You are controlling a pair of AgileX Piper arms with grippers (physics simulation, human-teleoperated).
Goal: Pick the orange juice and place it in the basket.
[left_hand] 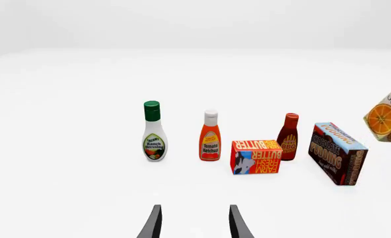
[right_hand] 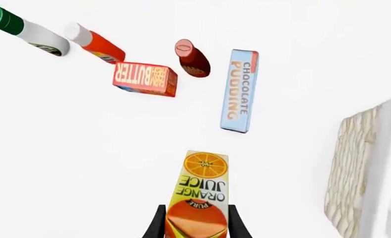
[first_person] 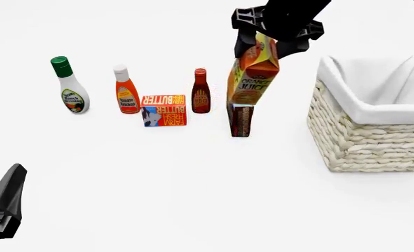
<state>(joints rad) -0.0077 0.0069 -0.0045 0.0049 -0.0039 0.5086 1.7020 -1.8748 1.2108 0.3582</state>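
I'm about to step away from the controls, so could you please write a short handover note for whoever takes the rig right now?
Right end effector: shut on the orange juice at its gable top, carton lifted off the table and tilted, hanging above the chocolate pudding box.
Left end effector: open, holding nothing, low at the near left, away from the groceries.
Basket: to the right of the carton, with nothing visible inside.
Done: grasp and lift.
Left: carry the carton right, over the basket rim, lower it in, release.
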